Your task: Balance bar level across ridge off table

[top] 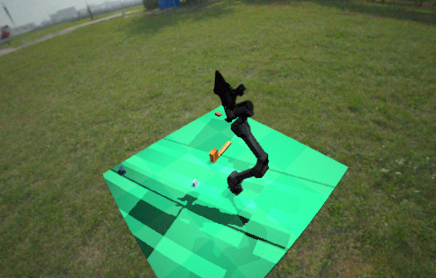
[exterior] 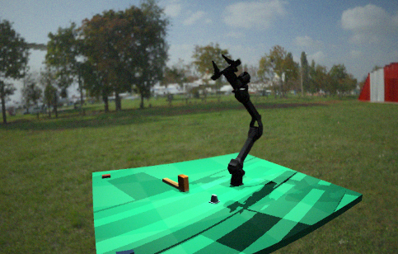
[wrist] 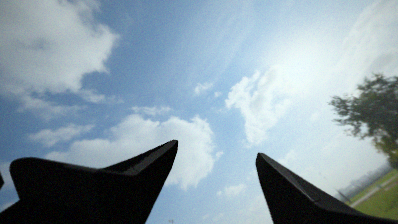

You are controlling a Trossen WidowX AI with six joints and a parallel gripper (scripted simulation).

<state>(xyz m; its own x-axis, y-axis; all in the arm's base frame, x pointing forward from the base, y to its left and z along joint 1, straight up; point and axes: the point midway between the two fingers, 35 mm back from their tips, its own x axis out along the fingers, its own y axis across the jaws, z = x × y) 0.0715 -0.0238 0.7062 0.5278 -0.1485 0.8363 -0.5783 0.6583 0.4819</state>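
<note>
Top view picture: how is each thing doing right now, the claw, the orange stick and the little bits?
gripper: open, holding nothing, raised high, pointing at sky.
bar: leaning on the ridge, one end down on the table.
ridge: upright orange block on the table.
small red block: lying near the table edge.
</note>
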